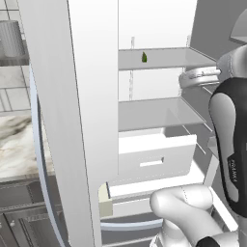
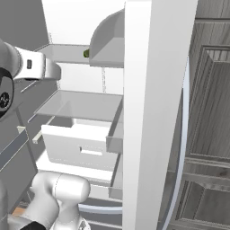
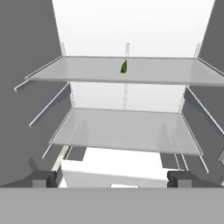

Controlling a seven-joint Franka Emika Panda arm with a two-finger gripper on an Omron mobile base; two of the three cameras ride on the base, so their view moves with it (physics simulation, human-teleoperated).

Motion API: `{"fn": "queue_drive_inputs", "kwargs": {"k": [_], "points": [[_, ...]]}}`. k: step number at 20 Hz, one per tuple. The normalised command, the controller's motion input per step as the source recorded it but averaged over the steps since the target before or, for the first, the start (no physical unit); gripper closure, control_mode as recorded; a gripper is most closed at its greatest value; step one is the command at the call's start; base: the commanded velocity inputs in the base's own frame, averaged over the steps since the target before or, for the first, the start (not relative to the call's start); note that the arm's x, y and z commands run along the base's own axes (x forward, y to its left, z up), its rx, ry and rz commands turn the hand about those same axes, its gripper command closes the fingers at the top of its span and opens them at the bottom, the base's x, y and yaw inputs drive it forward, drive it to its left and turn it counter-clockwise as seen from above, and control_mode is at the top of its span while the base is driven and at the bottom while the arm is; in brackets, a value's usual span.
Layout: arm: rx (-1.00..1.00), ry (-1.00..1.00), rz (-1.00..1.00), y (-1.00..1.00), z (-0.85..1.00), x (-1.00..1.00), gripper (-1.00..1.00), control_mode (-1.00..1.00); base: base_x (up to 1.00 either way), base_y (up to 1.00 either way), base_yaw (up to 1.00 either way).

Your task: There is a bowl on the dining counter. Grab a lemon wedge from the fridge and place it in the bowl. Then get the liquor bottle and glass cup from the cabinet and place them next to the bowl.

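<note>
The fridge [image 1: 72, 120] stands open in front of me, showing its white shelved inside. The lemon wedge [image 1: 144, 57] is a tiny dark green sliver on the upper glass shelf [image 3: 131, 72], near the middle toward the front. It also appears as the lemon wedge [image 3: 124, 66] in the hand view and the lemon wedge [image 2: 86, 53] in the right base view. My gripper [image 3: 111, 179] is open and empty, facing the shelves from outside, well short of the wedge and lower than it. The bowl, dining counter, liquor bottle, glass cup and cabinet are out of view.
A bare lower glass shelf [image 3: 127, 131] lies under the wedge's shelf, with a white drawer [image 1: 154, 157] below it. The open fridge doors [image 2: 152, 112] flank the opening on both sides. A marble worktop [image 1: 14, 144] lies to the left, and dark panelled fronts [image 2: 211, 112] to the right.
</note>
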Motion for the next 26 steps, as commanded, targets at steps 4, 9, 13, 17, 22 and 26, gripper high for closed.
{"fn": "queue_drive_inputs", "kwargs": {"k": [4,9,13,17,22,26], "points": [[0.00,-0.01,0.00,0.11,0.44,0.65,-1.00,-1.00,0.00,0.00,0.00],[0.00,0.00,0.00,0.02,0.06,0.86,-1.00,-1.00,0.00,0.00,0.00],[0.00,0.00,0.00,0.00,-0.05,0.71,-1.00,-1.00,0.00,0.00,0.00],[0.00,0.00,0.00,0.00,-0.23,0.66,-1.00,-1.00,0.00,0.00,0.00],[0.00,0.00,0.00,0.00,-0.26,0.49,-1.00,-1.00,0.00,0.00,0.00],[0.00,-0.01,-0.01,0.00,-0.23,0.42,-1.00,-1.00,0.00,0.00,0.00]]}}
